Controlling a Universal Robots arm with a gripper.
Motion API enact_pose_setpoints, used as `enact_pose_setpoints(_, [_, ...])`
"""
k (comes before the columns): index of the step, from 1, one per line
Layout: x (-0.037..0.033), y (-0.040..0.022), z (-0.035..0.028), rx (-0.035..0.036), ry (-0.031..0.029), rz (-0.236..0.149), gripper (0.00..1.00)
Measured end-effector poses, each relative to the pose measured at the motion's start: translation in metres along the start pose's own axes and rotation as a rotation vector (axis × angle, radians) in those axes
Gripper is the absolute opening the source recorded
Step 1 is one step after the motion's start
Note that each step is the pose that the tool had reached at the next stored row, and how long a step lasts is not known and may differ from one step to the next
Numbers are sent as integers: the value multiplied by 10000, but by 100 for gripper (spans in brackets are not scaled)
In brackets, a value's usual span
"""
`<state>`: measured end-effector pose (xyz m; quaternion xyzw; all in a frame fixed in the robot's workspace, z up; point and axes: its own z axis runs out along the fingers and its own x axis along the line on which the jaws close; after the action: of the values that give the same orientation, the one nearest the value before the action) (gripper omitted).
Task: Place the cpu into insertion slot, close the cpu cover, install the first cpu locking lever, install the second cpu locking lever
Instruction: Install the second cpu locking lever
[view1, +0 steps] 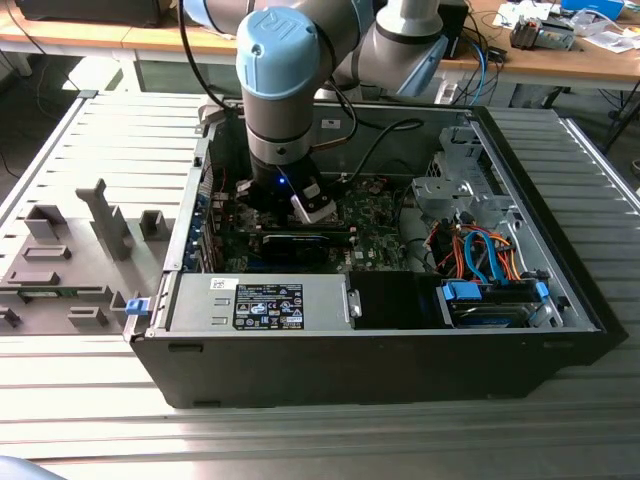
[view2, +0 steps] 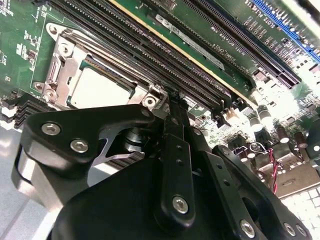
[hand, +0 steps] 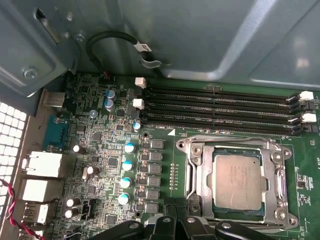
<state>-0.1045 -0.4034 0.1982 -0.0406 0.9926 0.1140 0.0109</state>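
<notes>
- I hang inside the open computer case (view1: 560, 330), my gripper (view1: 300, 200) down low over the green motherboard (hand: 105, 145), in the part of the case toward the exterior view's left.
- The cpu (hand: 237, 181) already lies in the insertion slot (hand: 216, 156), silver-grey top up and flat; in the second wrist view it sits the same way (view2: 100, 90), and the socket's contact field is hidden beneath it.
- The cpu cover (hand: 200, 172) is down around the chip, its square window framing the metal top; in the second wrist view its rim (view2: 57, 70) lies flat along the socket's edge.
- My fingers (view2: 172, 125) are drawn narrow, tips close together and holding nothing that I can see; the tips reach just past the corner of the socket frame nearest the memory slots (hand: 220, 107).
- The relation that counts: the socket lies just beside my fingertips, off to one side, not directly under them.
- Along the socket's edges run thin bright metal strips that may be the locking levers; I cannot tell whether either one is hooked down.
- I judge the first two steps done, with the levers the work in hand.
</notes>
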Motion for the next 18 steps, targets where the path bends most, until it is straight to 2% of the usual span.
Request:
enact_pose_setpoints(1, [1, 2, -9, 2, -11, -3, 11])
enact_pose_setpoints(5, [-5, 25, -113, 6, -18, -8, 11])
enact_pose_setpoints(6, [-22, 25, -119, 3, -18, -8, 11])
enact_pose_setpoints(9, [-153, 14, -119, -2, 20, 0, 11])
enact_pose_setpoints(10, [-240, 9, -117, -5, 57, 11, 11])
enact_pose_setpoints(11, [-298, 5, -116, -8, 90, 17, 11])
enact_pose_setpoints(15, [-490, -5, -112, -17, 209, 46, 11])
enact_pose_setpoints(18, [-648, -14, -109, -28, 343, 77, 11])
